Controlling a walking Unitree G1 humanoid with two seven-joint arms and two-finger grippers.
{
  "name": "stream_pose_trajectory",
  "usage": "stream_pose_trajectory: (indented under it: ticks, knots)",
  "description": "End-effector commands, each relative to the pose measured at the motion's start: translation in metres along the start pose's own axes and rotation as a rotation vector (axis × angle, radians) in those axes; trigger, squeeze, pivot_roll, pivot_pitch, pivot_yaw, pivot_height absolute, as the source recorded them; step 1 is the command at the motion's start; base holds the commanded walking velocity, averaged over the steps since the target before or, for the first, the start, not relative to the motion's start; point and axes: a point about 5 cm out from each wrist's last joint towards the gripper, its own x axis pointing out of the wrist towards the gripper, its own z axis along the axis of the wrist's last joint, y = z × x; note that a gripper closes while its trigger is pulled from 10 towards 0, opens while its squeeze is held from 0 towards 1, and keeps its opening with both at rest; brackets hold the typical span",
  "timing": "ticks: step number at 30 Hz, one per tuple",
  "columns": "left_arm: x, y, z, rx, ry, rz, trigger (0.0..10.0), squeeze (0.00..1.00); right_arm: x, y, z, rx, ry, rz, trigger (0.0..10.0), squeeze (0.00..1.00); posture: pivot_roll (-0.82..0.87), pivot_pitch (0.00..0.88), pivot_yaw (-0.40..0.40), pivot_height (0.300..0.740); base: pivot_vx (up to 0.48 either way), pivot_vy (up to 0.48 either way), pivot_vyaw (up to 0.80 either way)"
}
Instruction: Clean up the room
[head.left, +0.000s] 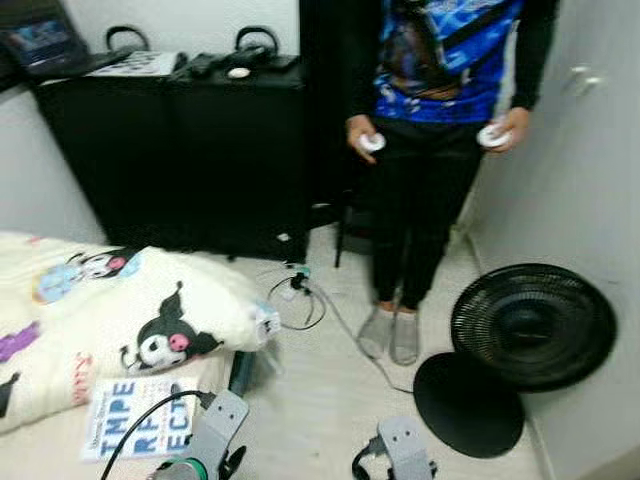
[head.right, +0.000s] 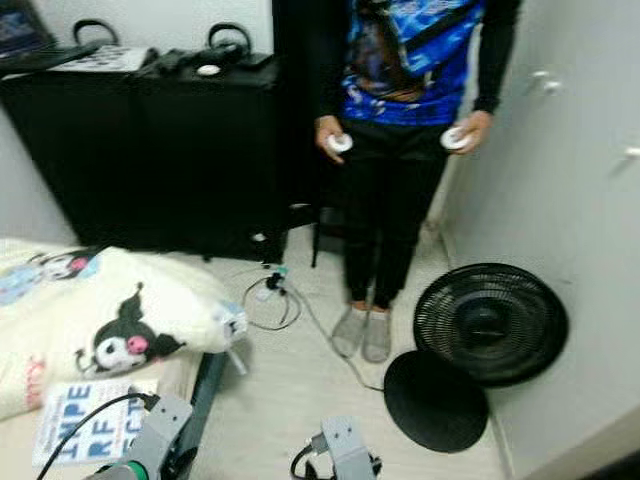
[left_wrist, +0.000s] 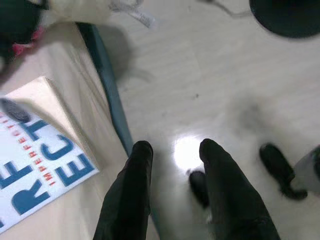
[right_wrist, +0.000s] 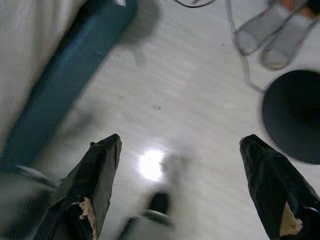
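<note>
My left tool (left_wrist: 172, 155) hangs slightly parted and empty over the bed edge; right tool (right_wrist: 180, 150) gapes wide above bare floor. I judge I'm still scouting: the book (head.left: 135, 417) at ten o'clock on the bed looks the nearest pickup

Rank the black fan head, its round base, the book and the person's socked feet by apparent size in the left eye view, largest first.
1. Fan head
2. Round base
3. Book, partly hidden by the left arm, so nearly tied with the base
4. Socked feet

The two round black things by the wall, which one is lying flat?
The solid black disc, nearer the robot, lies flat on the floor. The grilled fan head is held up above it on its stand.
</note>
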Motion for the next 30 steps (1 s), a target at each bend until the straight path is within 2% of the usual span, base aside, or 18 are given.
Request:
stream_pose_trajectory:
  ticks: [1, 4, 6, 12, 16, 20, 23, 25, 30]
  knots:
    - [-0.003, 0.004, -0.007, -0.003, 0.013, 0.016, 10.0, 0.0, -0.001, 0.006, -0.002, 0.011, -0.005, 0.016, 10.0, 0.0, -0.11, 0.054, 0.029, 0.74, 0.0, 0.0, 0.76]
    - [0.0, 0.006, 0.005, -0.022, -0.032, 0.016, 10.0, 0.0, 0.0, 0.002, 0.004, 0.0, -0.039, 0.01, 10.0, 0.0, -0.11, 0.056, 0.029, 0.74, 0.0, 0.0, 0.76]
    - [0.0, 0.006, 0.005, -0.022, -0.032, 0.016, 10.0, 0.0, 0.0, 0.002, 0.004, 0.0, -0.039, 0.01, 10.0, 0.0, -0.11, 0.056, 0.029, 0.74, 0.0, 0.0, 0.76]
    - [0.002, 0.005, 0.045, -0.041, -0.191, -0.013, 10.0, 0.0, 0.007, -0.013, 0.039, -0.002, -0.199, -0.023, 10.0, 0.0, -0.12, 0.054, 0.035, 0.74, 0.0, 0.0, 0.76]
    - [0.002, 0.004, 0.049, -0.041, -0.205, -0.016, 10.0, 0.0, 0.007, -0.014, 0.042, 0.0, -0.215, -0.026, 10.0, 0.0, -0.12, 0.054, 0.035, 0.74, 0.0, 0.0, 0.76]
    - [-0.007, -0.015, 0.099, -0.074, -0.375, -0.098, 10.0, 0.0, 0.007, -0.026, 0.078, -0.001, -0.376, -0.046, 10.0, 0.0, -0.12, 0.048, 0.04, 0.74, 0.0, 0.0, 0.75]
    - [-0.011, -0.019, 0.115, -0.084, -0.427, -0.117, 10.0, 0.0, 0.007, -0.028, 0.088, -0.002, -0.416, -0.044, 10.0, 0.0, -0.12, 0.045, 0.04, 0.74, 0.0, 0.0, 0.75]
    - [-0.013, -0.021, 0.123, -0.079, -0.464, -0.115, 10.0, 0.0, 0.007, -0.027, 0.092, -0.004, -0.431, -0.039, 10.0, 0.0, -0.12, 0.043, 0.042, 0.74, 0.0, 0.0, 0.75]
    - [-0.015, -0.022, 0.128, -0.079, -0.491, -0.115, 10.0, 0.0, 0.007, -0.026, 0.093, -0.005, -0.436, -0.036, 10.0, 0.0, -0.12, 0.041, 0.043, 0.74, 0.0, 0.0, 0.75]
